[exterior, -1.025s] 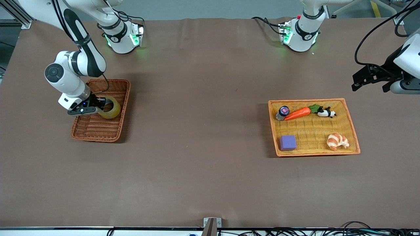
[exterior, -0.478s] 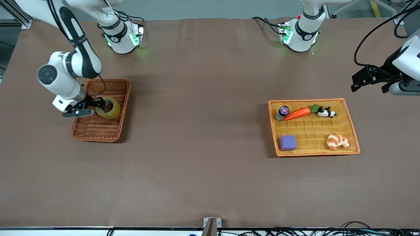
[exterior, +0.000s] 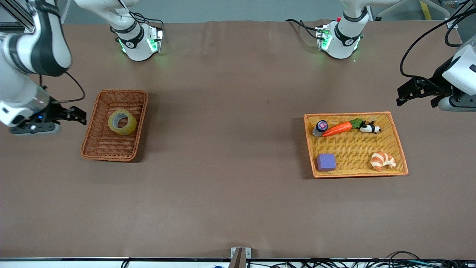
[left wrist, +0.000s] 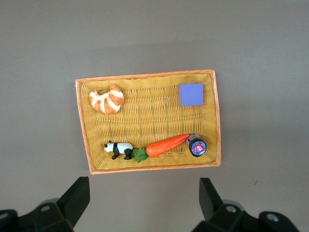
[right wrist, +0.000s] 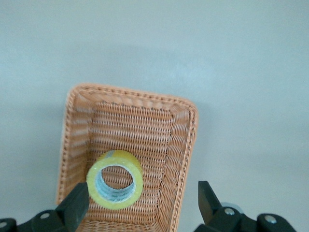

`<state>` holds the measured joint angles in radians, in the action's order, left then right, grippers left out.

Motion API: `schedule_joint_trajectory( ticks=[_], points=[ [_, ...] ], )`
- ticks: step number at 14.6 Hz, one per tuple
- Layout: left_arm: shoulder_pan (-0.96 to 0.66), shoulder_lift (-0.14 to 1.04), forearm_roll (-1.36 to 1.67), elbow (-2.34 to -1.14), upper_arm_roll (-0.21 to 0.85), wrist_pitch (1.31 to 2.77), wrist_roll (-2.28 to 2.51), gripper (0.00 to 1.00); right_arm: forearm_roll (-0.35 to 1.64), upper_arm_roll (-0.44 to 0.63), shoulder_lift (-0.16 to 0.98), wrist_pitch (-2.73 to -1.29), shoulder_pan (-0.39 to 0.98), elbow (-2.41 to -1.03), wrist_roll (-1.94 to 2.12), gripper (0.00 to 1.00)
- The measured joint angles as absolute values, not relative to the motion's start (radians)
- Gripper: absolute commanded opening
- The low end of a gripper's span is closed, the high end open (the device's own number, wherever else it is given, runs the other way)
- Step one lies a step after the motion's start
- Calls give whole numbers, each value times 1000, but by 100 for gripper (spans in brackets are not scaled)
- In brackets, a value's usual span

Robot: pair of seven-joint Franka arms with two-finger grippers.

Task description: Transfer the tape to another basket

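The tape (exterior: pixel 122 122), a yellowish ring, lies free in the reddish-brown wicker basket (exterior: pixel 97 147), in the half nearer the robots' bases. It also shows in the right wrist view (right wrist: pixel 115 186), hole facing up, inside the basket (right wrist: pixel 179 140). My right gripper (exterior: pixel 80 115) is open and empty, up over the table beside the basket, toward the right arm's end; in its wrist view the gripper (right wrist: pixel 141 205) has both fingers spread wide. My left gripper (exterior: pixel 401 96) is open and empty, raised over the table near the orange-yellow tray (exterior: pixel 402 156).
The flat orange-yellow tray (left wrist: pixel 149 75) holds a purple block (left wrist: pixel 191 94), a croissant (left wrist: pixel 106 98), a carrot (left wrist: pixel 166 145), a toy panda (left wrist: pixel 118 149) and a small jar (left wrist: pixel 197 146). Brown table cloth lies between the basket and the tray.
My right gripper let go of the tape, opened and drew back up out of the basket toward the right arm's end. The tape stays in the basket. The left arm barely moved.
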<state>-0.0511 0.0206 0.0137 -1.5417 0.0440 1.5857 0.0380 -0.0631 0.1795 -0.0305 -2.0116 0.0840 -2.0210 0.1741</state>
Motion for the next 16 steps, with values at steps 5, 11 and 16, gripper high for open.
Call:
schedule_joint_trajectory(
  ticks=[5,11,16],
  points=[
    [-51,21,14,-1540,44,1586,38,100,-63,60,-29,-1770,55,-1743,-23,100],
    [-52,21,14,-1540,45,1589,38,100,-20,38,-16,-1517,32,-1489,-73,100],
    [-52,23,14,-1540,45,1589,38,100,-21,38,8,-1493,28,-1487,-69,100]
  ],
)
